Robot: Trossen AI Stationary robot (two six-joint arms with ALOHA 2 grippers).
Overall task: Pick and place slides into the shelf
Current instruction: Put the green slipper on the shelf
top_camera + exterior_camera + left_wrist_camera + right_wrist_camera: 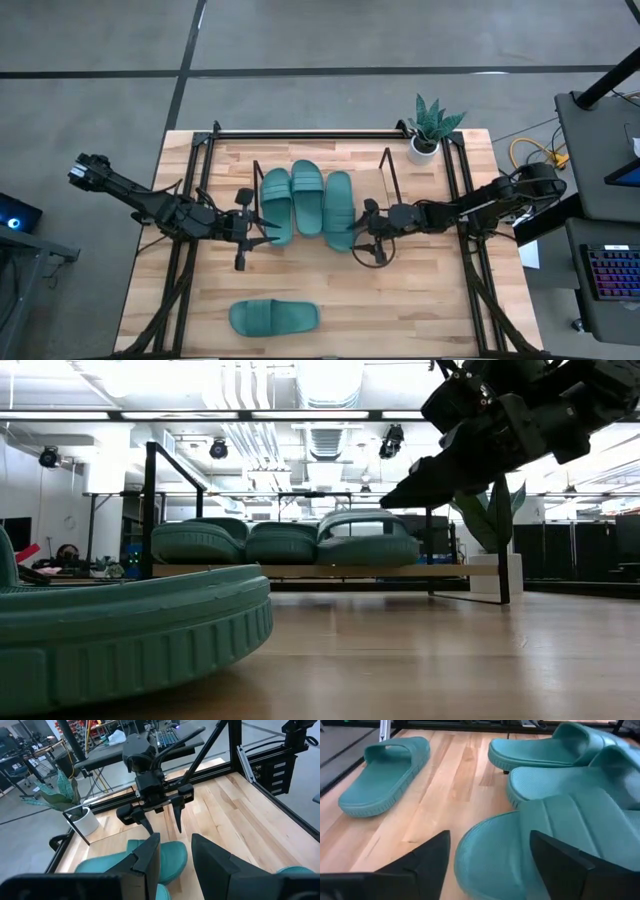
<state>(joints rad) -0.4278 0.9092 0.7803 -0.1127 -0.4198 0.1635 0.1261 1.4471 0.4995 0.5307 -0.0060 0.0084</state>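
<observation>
Right gripper (366,238) released, jaws straddling the third slide (339,209) at the shelf's (391,175) 3 o'clock; I could nudge it off. Left gripper (248,229) part-open, empty; last slide (274,317) at bench 6 o'clock.

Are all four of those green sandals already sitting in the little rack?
No, three slides lie side by side in the shelf, while a fourth slide still rests alone on the table.

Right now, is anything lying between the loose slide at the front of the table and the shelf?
Nothing visible does. Bare table lies between the loose slide and the shelf, where three slides already sit, leaving space at its right end.
</observation>
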